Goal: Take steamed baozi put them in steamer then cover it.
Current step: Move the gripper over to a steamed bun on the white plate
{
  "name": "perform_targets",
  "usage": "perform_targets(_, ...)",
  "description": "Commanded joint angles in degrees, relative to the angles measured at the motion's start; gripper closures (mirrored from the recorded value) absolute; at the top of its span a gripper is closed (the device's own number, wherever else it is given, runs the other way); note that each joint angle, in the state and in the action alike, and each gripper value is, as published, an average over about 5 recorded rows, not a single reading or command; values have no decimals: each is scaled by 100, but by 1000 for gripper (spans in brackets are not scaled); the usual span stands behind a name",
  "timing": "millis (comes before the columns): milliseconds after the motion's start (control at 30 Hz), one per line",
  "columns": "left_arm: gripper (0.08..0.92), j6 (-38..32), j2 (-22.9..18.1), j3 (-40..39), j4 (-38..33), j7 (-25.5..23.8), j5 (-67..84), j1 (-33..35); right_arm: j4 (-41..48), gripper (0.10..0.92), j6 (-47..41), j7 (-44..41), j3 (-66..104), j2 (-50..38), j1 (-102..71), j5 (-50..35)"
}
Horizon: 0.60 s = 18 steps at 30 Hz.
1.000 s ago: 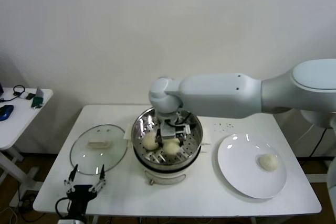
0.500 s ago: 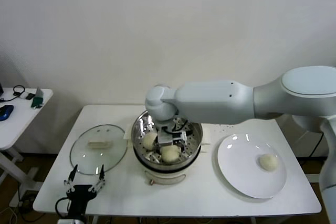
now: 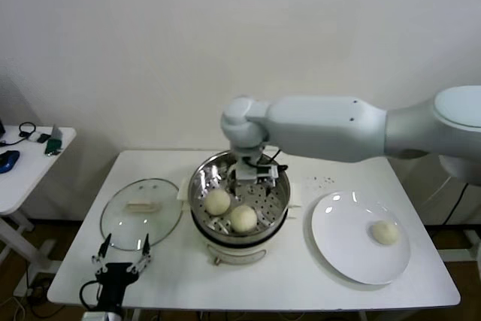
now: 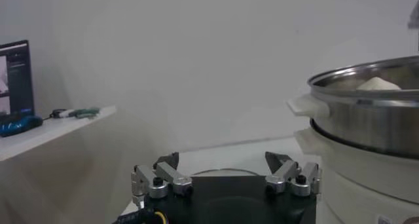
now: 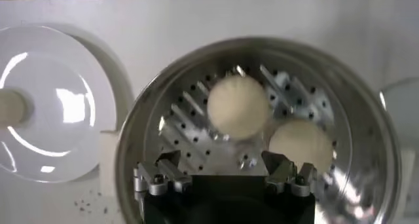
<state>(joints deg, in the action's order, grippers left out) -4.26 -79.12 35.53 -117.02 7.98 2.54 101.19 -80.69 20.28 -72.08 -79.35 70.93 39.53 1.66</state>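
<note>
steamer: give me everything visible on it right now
The steamer is a round, shiny stainless-steel basket with a perforated, slotted floor, seated on a white pot base with side handles. It stands upright and uncovered at the middle of the table, between the glass lid and the white plate. Two baozi lie in it, side by side. The right gripper, open, hovers above its far side, touching nothing.

Polished, mirror-bright perforated metal in the steamer (image 3: 239, 186), on a smooth white plastic-looking base. Matt, smooth dough on the steamed baozi (image 3: 217, 201). Clear glossy glass in the cover (image 3: 141, 213). Glossy white plate (image 3: 353, 242). Matt white desk (image 3: 301, 283).
</note>
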Motion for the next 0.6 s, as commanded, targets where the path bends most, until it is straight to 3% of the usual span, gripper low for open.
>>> perform_targets(33,177,-15,16,-4,-14,-1,24,-21,493,203,-1266,501,-274,-1386,513,-1359)
perform_targets(133,177,-18,21,11,-28,-2,67,-47,674,203,-1946,805,-533,-1835,547,-2145)
perform_targets(267,177,-24,40,39,-32,-11,95,-65,933,203,-2256,1002,-451,-2337,331,-2267)
perform_targets(600,177,-40,17,84,-29,-30,86,-38,1019,203,-2596,1339,352,-3684,-1182,-1537)
